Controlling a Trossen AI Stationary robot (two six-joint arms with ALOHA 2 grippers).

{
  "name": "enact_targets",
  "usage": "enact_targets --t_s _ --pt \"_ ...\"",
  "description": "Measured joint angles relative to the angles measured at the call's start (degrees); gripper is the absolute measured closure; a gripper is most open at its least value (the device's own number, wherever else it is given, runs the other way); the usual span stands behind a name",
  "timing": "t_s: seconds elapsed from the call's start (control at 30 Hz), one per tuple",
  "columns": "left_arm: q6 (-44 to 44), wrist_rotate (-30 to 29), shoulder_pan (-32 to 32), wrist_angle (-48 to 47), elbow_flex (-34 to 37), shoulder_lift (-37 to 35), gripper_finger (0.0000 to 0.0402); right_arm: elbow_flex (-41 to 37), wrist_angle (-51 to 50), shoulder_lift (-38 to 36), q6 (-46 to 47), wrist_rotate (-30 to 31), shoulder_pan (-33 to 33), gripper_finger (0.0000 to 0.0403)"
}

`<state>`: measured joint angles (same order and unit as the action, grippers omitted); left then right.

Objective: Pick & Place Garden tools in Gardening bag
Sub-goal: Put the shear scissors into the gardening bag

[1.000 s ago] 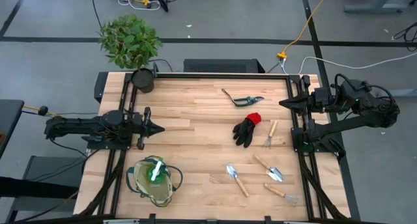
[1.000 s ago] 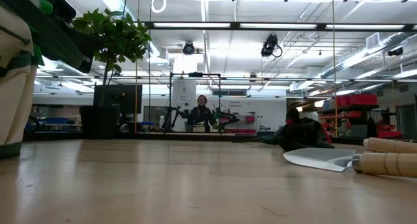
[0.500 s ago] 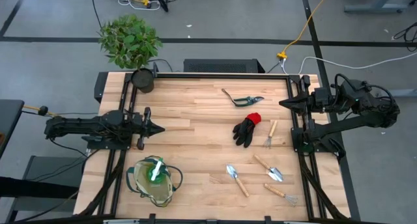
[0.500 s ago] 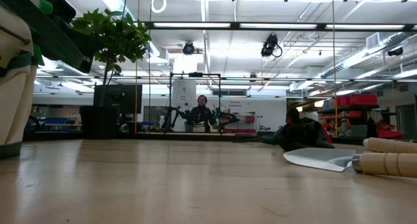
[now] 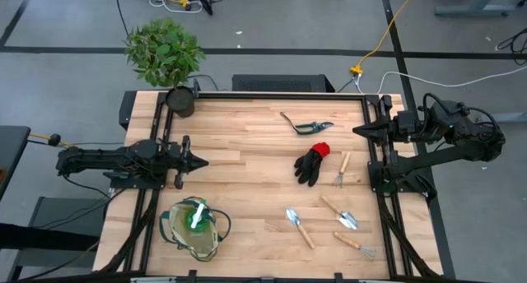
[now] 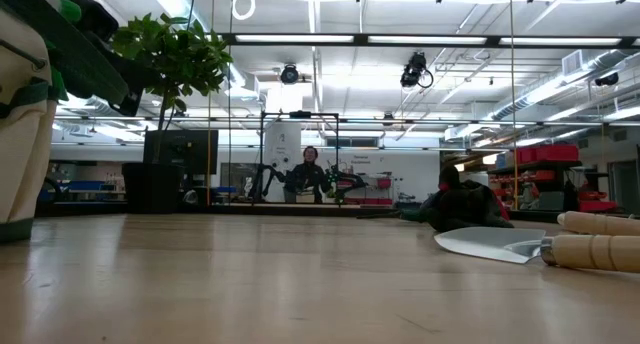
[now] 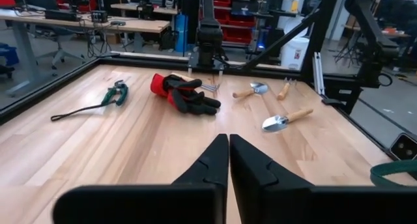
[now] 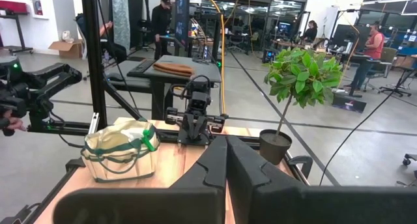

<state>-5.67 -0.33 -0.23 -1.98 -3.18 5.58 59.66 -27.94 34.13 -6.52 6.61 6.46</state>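
Nothing moved since earlier: both tools, left (image 5: 200, 161) and right (image 5: 359, 131), clenched empty, glove (image 5: 312, 164) far from bag (image 5: 194, 227), task unstarted.

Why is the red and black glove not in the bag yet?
It's out: the glove lies flat on the table, apart from the bag.

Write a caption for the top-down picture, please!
Garden tools lie scattered on the table while both arms wait at opposite sides.

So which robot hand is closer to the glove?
Right. The right gripper sits just past the glove at the table's edge; the left gripper is much farther across.
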Motion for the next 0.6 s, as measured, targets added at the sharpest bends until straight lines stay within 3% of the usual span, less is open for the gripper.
enact_targets --t_s 0.6 --pt "-1.59 -0.05 0.01 0.03 -0.02 0.00 0.0367 0.00 0.01 -0.01 -0.01 0.00 0.01 0.0392"
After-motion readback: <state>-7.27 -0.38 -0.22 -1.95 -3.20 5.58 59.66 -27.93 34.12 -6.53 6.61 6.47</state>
